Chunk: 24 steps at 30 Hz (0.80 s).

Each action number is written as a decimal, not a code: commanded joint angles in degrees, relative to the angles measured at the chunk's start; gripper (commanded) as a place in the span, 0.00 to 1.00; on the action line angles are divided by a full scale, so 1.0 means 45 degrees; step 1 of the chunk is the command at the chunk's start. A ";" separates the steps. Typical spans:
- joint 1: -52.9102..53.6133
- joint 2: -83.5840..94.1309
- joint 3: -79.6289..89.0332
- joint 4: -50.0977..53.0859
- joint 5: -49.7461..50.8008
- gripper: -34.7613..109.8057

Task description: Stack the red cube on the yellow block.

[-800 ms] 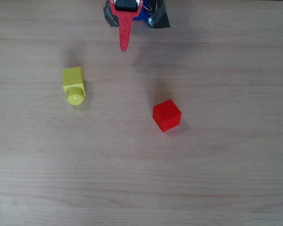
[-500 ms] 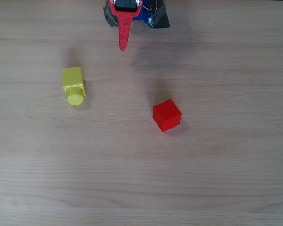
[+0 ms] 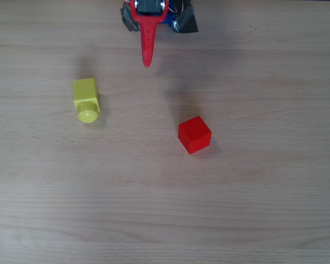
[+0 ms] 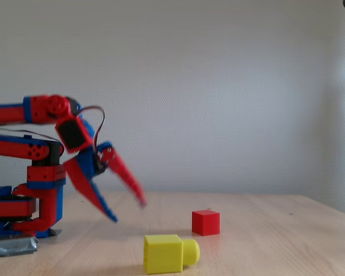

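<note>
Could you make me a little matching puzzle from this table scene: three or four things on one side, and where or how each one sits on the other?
Things:
1. red cube
2. yellow block
3. gripper
4. wooden table

States:
A. lying on its side, round stud pointing sideways
B. fingers spread apart, held in the air near the arm's base
C. resting flat, alone, touching nothing else
D. carrying both small pieces

Pairs: 1-C, 2-A, 3-B, 4-D
</note>
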 commanded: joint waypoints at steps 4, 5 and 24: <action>-0.0117 -0.4629 -0.5625 -0.1172 0.0137 0.51; -0.0078 -0.5527 -0.6699 -0.1133 0.0137 0.51; -0.1504 -1.4336 -1.4004 -0.0195 0.0664 0.52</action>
